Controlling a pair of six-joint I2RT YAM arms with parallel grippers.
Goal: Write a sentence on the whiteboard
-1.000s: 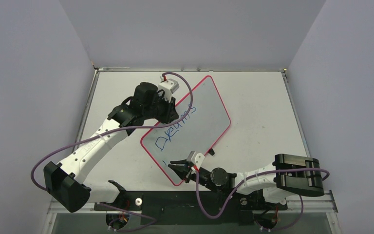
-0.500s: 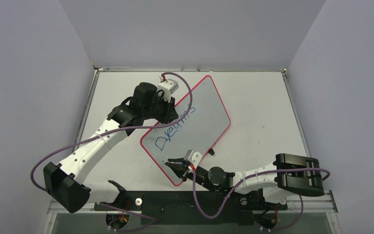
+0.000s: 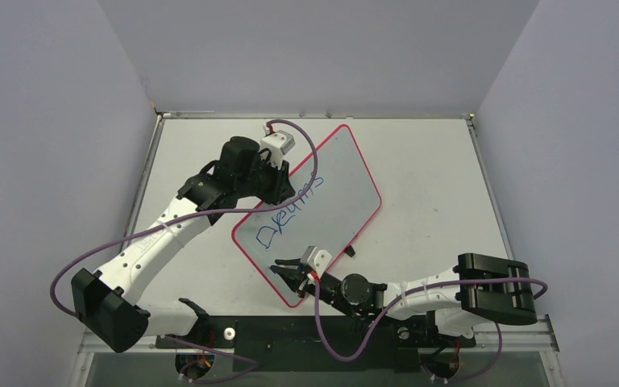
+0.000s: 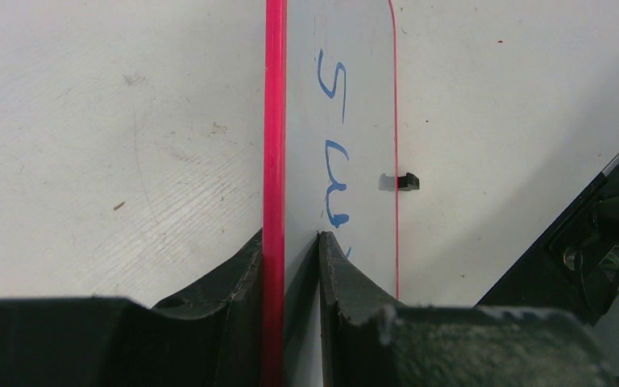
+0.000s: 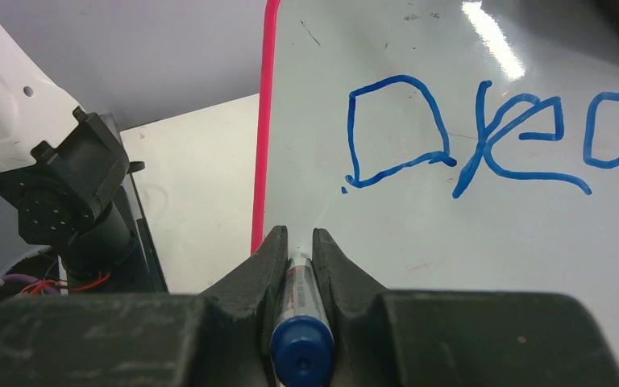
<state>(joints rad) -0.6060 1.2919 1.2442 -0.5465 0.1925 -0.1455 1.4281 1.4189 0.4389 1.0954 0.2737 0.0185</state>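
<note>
Handwritten blue sentence (image 3: 290,211) on the whiteboard (image 3: 346,173), a single uneven line: large boxy "D", then "r", "e", "a", ending in what looks like "m", "s", perhaps "Dreams". Small print on the marker (image 5: 298,322) barrel, too blurred to read.

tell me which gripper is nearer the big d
Right. The right gripper, holding the marker, sits just beside the D; the left gripper clamps the whiteboard rim beside the word's middle.

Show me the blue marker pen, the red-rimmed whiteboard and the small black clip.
blue marker pen (image 5: 301,355): right wrist view, round end cap.
red-rimmed whiteboard (image 3: 346,185): top external view, bare face.
small black clip (image 4: 407,181): left wrist view, its body.
</note>
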